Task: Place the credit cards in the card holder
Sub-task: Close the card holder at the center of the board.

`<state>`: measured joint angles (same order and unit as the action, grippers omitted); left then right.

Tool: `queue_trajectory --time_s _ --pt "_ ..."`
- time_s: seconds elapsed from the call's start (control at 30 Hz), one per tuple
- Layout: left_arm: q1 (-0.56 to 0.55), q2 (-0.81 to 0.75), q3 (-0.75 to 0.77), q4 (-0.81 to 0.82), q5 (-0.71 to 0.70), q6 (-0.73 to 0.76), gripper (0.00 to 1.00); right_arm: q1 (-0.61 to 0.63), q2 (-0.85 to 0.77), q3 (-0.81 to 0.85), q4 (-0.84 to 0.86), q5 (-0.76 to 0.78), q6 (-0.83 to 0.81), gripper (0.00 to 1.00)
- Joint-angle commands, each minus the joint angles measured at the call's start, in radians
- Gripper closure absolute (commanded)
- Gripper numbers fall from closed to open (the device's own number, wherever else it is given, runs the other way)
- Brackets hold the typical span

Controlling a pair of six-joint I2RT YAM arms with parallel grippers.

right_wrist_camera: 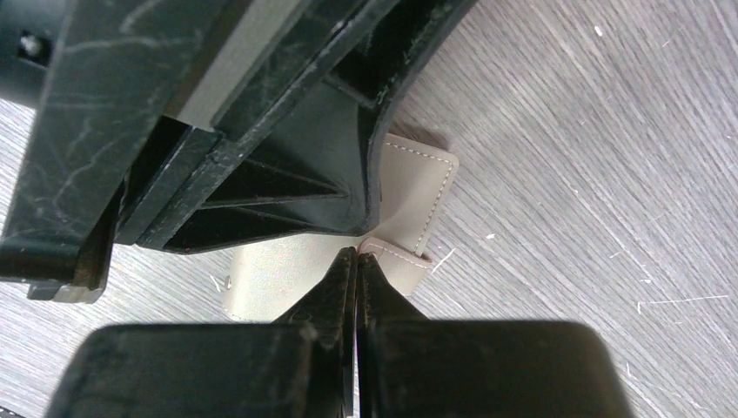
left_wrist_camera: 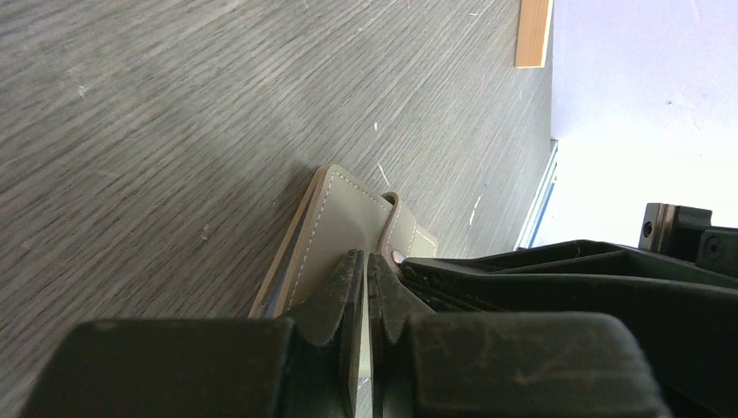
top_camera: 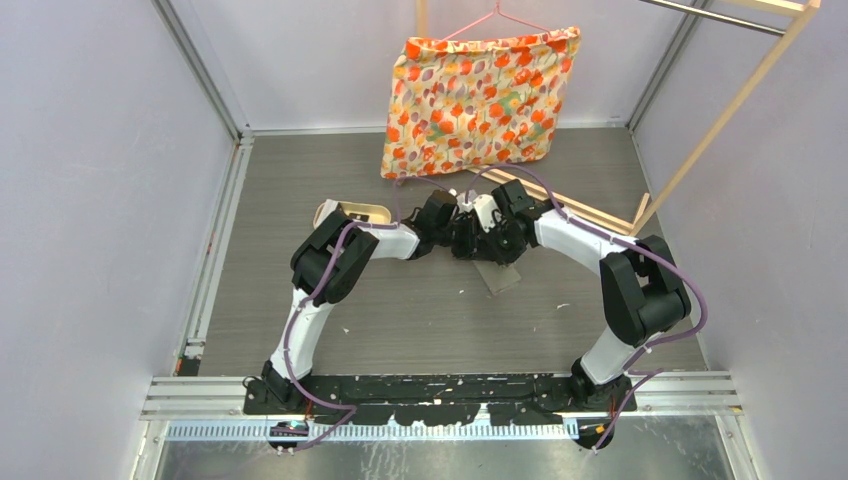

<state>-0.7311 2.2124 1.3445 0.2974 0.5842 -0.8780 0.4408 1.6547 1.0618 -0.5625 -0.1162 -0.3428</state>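
Note:
The card holder point(top_camera: 497, 277) is a flat grey-beige stitched wallet, lying folded on the wood-grain table below both grippers. In the left wrist view the card holder point(left_wrist_camera: 348, 218) shows a snap strap point(left_wrist_camera: 392, 218) arching up. My left gripper point(left_wrist_camera: 365, 255) hangs just above it, shut, with a thin pale sliver between the fingers. From the left wrist this reads as a pale credit card point(right_wrist_camera: 231, 57) edge-on in the left gripper's black fingers point(right_wrist_camera: 261, 131). My right gripper point(right_wrist_camera: 355, 252) is shut, its tips at the strap end point(right_wrist_camera: 396, 261). Whether it pinches the strap is unclear.
A tan oval tray point(top_camera: 352, 212) sits left of the grippers, partly behind the left arm. A floral cloth point(top_camera: 478, 100) hangs on a pink hanger at the back. A wooden frame point(top_camera: 700, 130) stands at the right, and pale walls close in both sides.

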Motion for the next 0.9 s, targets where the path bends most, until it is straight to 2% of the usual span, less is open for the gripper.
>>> queue_trajectory --time_s 0.0,0.87 --pt "-0.002 0.013 0.012 -0.031 -0.012 0.033 0.92 0.01 -0.017 0.006 -0.012 -0.001 -0.022 0.99" --pt "-0.002 0.013 0.012 -0.027 -0.005 0.033 0.92 0.051 0.006 0.002 0.006 0.07 -0.028 0.99"
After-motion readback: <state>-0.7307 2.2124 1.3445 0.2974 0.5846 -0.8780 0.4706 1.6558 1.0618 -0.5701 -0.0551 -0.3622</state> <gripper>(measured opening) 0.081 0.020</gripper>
